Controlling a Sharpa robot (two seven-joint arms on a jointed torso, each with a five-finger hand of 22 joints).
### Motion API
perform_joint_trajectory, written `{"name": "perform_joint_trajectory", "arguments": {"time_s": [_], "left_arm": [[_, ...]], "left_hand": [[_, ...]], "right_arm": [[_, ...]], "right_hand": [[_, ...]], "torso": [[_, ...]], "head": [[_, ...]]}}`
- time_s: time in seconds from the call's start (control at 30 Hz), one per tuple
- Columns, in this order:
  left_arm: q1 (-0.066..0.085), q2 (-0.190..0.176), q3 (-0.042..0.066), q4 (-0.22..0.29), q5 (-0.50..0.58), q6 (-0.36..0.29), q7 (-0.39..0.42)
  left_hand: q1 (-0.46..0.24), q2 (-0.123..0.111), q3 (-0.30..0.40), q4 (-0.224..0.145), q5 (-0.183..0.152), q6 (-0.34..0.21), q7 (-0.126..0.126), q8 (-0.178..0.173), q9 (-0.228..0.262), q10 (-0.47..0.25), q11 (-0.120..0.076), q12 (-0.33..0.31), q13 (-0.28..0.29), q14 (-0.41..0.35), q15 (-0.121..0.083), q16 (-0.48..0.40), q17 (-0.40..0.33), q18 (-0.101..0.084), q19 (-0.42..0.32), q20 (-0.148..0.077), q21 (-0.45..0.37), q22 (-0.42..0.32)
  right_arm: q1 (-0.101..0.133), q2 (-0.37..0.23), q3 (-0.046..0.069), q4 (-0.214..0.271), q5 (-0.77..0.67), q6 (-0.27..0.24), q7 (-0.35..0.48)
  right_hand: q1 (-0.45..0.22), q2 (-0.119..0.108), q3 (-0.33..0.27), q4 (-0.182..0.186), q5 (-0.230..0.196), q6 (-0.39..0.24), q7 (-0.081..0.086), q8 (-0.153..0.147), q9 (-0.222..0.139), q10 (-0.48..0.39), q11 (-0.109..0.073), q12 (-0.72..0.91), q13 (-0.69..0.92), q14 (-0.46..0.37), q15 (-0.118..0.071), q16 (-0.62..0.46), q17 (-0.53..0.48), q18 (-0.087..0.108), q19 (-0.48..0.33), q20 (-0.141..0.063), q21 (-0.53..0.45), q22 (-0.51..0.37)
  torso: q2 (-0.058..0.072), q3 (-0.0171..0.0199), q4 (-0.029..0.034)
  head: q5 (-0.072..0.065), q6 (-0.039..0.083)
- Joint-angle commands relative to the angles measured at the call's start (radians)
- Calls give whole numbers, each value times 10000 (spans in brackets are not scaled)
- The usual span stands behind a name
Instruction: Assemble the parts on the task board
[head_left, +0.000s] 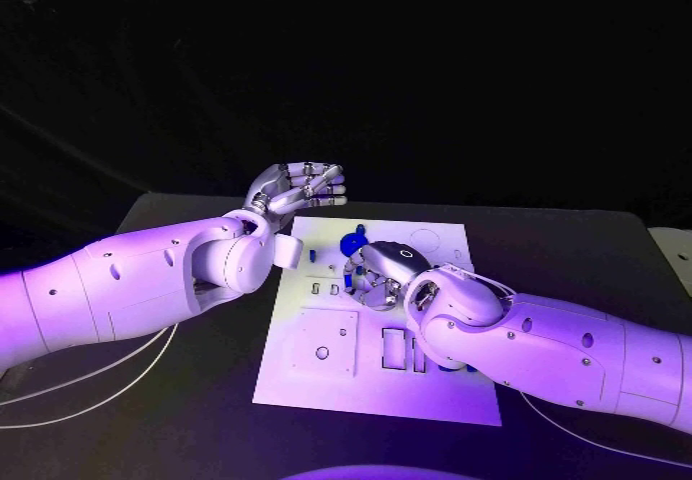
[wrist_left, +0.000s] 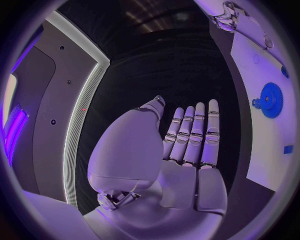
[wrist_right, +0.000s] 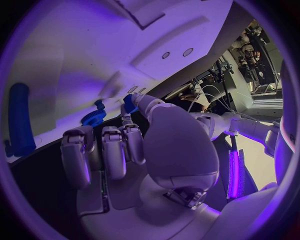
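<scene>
Here my left hand (head_left: 296, 188) hovers off the task board's (head_left: 433, 390) far left corner, fingers straight and close together, grasping nothing; the board's long axis runs away from me across the black table (head_left: 577, 250); on its far half a blue gear (wrist_left: 270, 99) lies flat; beside it my right hand (head_left: 381, 272) pinches a small blue part (wrist_right: 129, 103); its pointing I cannot tell.

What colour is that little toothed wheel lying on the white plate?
Blue. The toothed wheel shows best in the left wrist view, lying on the white plate.
</scene>
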Motion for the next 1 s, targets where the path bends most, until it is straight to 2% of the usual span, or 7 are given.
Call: {"name": "perform_joint_trajectory", "arguments": {"time_s": [0.03, 0.3, 0.37, 0.47, 0.7, 1.0], "left_arm": [[9, 44, 9, -21, 16, 185, 58], [8, 97, 9, -62, 16, 198, 51], [8, 94, 9, -63, 16, 197, 46], [8, 88, 8, -64, 16, 195, 42], [8, 77, 8, -62, 16, 194, 34], [8, 50, 8, -55, 16, 189, 22]], "left_hand": [[-6, 8, 76, 5, 21, 66, 321, -31, -1, 21, 37, 0, 1, 51, 1, -36, 17, 147, -10, 20, -41, -1], [-6, 8, 76, 5, 21, 66, 321, -31, -1, 21, 37, 0, 1, 51, 1, -36, 17, 147, -10, 20, -41, -1], [-6, 8, 76, 5, 21, 66, 321, -31, -1, 21, 37, 0, 1, 51, 1, -36, 17, 147, -10, 20, -41, -1], [-14, 7, 84, 7, 21, 91, 302, -25, 2, 49, 21, 9, 5, 61, -7, -46, 25, 148, -5, 20, -47, 1], [-14, 7, 84, 7, 21, 91, 302, -25, 2, 49, 21, 9, 5, 61, -7, -46, 25, 148, -5, 20, -47, 1], [-14, 7, 84, 7, 21, 91, 302, -25, 2, 49, 21, 9, 5, 61, -7, -46, 25, 148, -5, 20, -47, 1]], "right_arm": [[-48, 97, -11, -58, -369, 274, -158], [-178, 327, -58, -367, -553, 268, 11], [-227, 367, -64, -419, -636, 239, 26], [-276, 406, -69, -453, -706, 215, 29], [-322, 443, -73, -474, -817, 226, -10], [-330, 426, -74, -449, -875, 489, -39]], "right_hand": [[-23, 54, 28, 4, 31, 85, -18, 93, 121, 37, -27, -1, 1430, 1042, -94, 55, 2634, -70, 1081, -69, 45, 2633], [-59, 24, 15, 2, 14, 76, -19, 104, 129, 32, -28, -8, 1426, 1042, -95, 55, 2634, -70, 1081, -70, 45, 2633], [-75, 12, 10, 3, 11, 72, -20, 109, 132, 30, -28, -10, 1425, 1042, -95, 55, 2634, -70, 1081, -71, 45, 2633], [-81, 10, 9, 3, 10, 73, -20, 112, 134, 34, -28, -5, 1429, 1042, -95, 55, 2634, -70, 1081, -71, 45, 2633], [-96, -5, 4, 1, 5, 73, -23, 119, 138, 35, -30, -4, 1431, 1042, -96, 55, 2634, -70, 1081, -72, 45, 2633], [-180, -101, -29, -14, -85, 41, -20, 144, 155, 18, -31, -25, 1415, 1042, -99, 55, 2634, -70, 1081, -76, 45, 2633]], "torso": [[-7, 13, -31], [-4, 15, -15], [-4, 27, -15], [-11, 35, -24], [-9, 30, -33], [-20, 25, -41]], "head": [[83, 14], [100, -33], [152, -73], [201, -109], [249, -176], [298, -233]]}}
